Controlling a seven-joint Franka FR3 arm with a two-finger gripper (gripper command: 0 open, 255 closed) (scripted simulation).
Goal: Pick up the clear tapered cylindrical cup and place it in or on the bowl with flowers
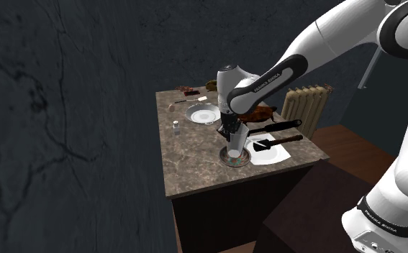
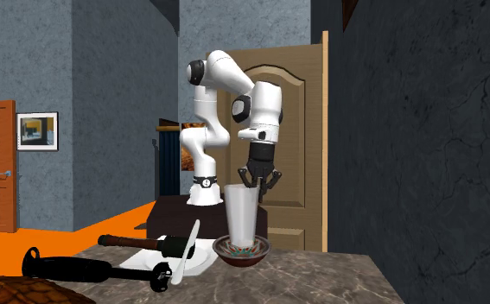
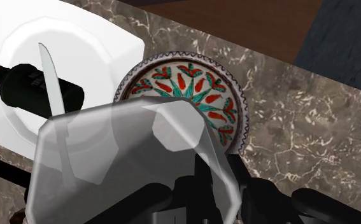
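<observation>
gripper, fingers nearly closed, above cup (in bowl)

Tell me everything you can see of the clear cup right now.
The clear cup is a tall, translucent, whitish tumbler with faceted sides, wider at its open rim than at its base. It stands upright with its base inside the flowered bowl, next to a white plate. The black gripper is at its rim on the far side; whether it grips the cup cannot be told.
</observation>
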